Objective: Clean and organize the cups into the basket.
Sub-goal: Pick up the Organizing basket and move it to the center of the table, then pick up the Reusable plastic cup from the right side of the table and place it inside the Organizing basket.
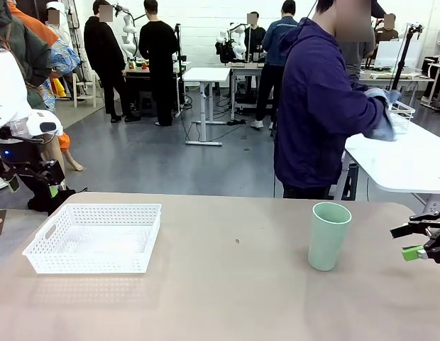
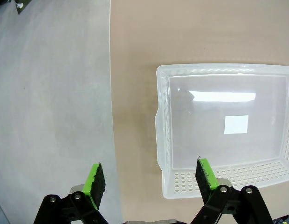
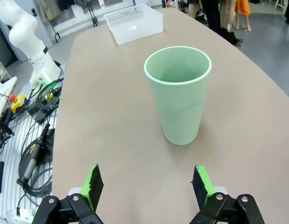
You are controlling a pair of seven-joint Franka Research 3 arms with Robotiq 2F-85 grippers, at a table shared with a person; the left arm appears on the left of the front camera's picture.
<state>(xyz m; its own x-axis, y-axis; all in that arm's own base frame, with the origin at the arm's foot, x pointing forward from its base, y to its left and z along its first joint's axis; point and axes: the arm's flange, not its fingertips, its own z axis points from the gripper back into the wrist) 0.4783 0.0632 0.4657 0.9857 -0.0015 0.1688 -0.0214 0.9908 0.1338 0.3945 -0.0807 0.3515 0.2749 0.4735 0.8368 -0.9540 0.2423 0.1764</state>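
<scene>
Pickup stage, seemingly: faces the upright mint green cup at the desk's right with right pincer spread wide, empty; needs to advance, clasp, then carry to the white lattice basket, well apart at left.

1. The cup stands upright and alone on the right part of the table, with bare tabletop all round it.
2. The right gripper faces the cup with its jaws spread wider than the cup, and the path between them is open.
3. The basket sits on the left part, well apart from the cup, with bare table between them.
4. The basket's top is open and its bottom is bare.
5. The left gripper hangs spread wide, one finger above the basket's wall and the other past the table's edge.
6. A person stands beyond the far edge, turned away, arms over another table.
</scene>
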